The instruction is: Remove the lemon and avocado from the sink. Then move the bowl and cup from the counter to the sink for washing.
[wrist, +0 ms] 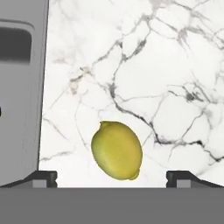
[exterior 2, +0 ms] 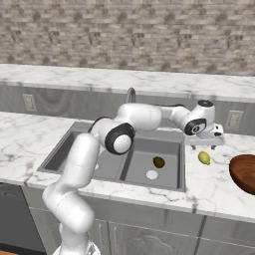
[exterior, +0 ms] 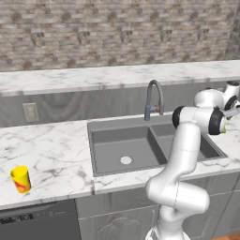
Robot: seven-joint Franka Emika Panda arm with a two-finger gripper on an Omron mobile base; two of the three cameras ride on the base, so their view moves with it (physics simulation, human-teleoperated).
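The lemon [wrist: 117, 150] lies on the counter [wrist: 175, 65] just beneath my gripper [wrist: 112, 177], between its wide-apart fingers and free of them. The avocado [exterior 2: 159, 162] sits in the sink [exterior 2: 172, 184], back toward the arm. My worry: the lemon could roll if I brush it while lifting away.

Lemon [exterior 2: 204, 158] on counter [exterior 2: 209, 184] right of sink [exterior 2: 119, 172]

I see a white marble counter [exterior 2: 214, 187] around the sink [exterior 2: 164, 149]. On it, the lemon [exterior 2: 204, 158] lies right of the sink, the bowl [exterior 2: 245, 172] further right, the cup [exterior: 20, 179] far left.
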